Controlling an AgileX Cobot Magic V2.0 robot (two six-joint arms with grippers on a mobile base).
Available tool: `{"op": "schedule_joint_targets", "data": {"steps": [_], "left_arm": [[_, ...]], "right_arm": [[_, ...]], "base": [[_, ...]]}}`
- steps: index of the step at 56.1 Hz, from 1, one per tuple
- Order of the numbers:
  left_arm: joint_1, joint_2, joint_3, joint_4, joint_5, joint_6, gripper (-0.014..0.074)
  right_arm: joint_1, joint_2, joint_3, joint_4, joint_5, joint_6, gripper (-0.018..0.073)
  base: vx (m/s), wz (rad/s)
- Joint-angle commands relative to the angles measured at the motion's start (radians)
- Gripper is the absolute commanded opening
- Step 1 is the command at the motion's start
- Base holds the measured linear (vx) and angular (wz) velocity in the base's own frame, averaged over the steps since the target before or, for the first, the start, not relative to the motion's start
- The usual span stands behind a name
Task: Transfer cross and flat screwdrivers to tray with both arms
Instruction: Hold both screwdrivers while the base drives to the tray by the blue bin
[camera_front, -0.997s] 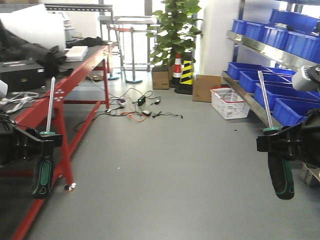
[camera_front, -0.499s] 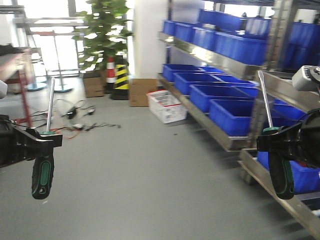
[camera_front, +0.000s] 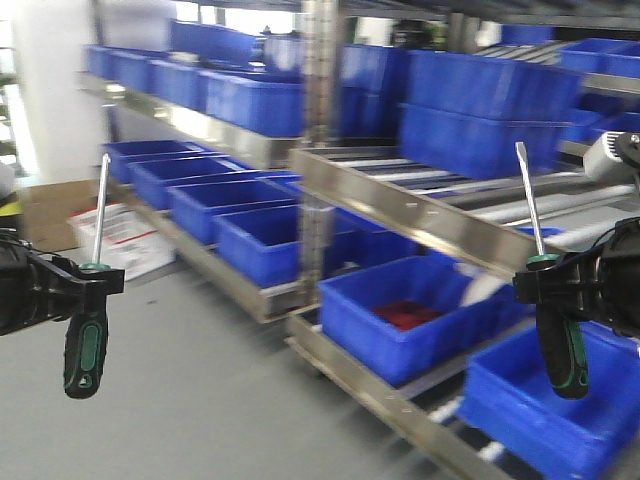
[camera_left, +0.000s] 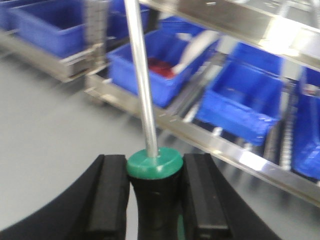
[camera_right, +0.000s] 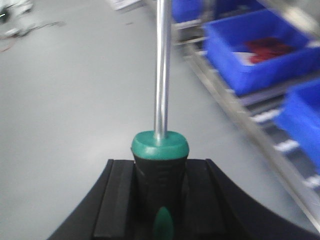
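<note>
Left gripper (camera_left: 155, 192): pinching left screwdriver (camera_front: 85, 345) by handle, shaft up, left of blue-bin rack (camera_front: 400, 212).
Right gripper (camera_right: 160, 195): pinching flat screwdriver (camera_front: 563, 350) by handle, shaft up, before rack.

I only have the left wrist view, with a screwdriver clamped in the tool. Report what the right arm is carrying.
Observer: The right tool is shut on a second screwdriver, with the shaft pointing up and the black-and-green handle hanging below.
Operator: Give me its tip.
Observer: In the front view the shaft ends in a widened flat blade, so that one is the flat screwdriver.
</note>
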Motion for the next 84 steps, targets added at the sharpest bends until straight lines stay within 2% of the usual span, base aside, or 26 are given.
{"op": "schedule_joint_targets", "data": {"steps": [1,47,64,84], "left_arm": [[-0.006,-0.028,-0.026,-0.036,-0.063,-0.003,-0.0001],[-0.006,-0.028,-0.026,-0.036,-0.063,-0.003,-0.0001],[-0.006,-0.028,-0.026,-0.036,-0.063,-0.003,-0.0001],[-0.006,-0.028,-0.026,-0.036,-0.063,-0.003,-0.0001]], "right_arm": [[-0.002,-0.026,-0.039,0.009,-0.085,-0.005,-0.0008],[-0.002,-0.026,-0.039,0.009,-0.085,-0.005,-0.0008],[-0.002,-0.026,-0.039,0.009,-0.085,-0.005,-0.0008],[-0.002,-0.026,-0.039,0.009,-0.085,-0.005,-0.0008]], "base": [[0.33,-0.91],[0.26,-0.89],[0.22,-0.45],[0.22,-0.13]]}}
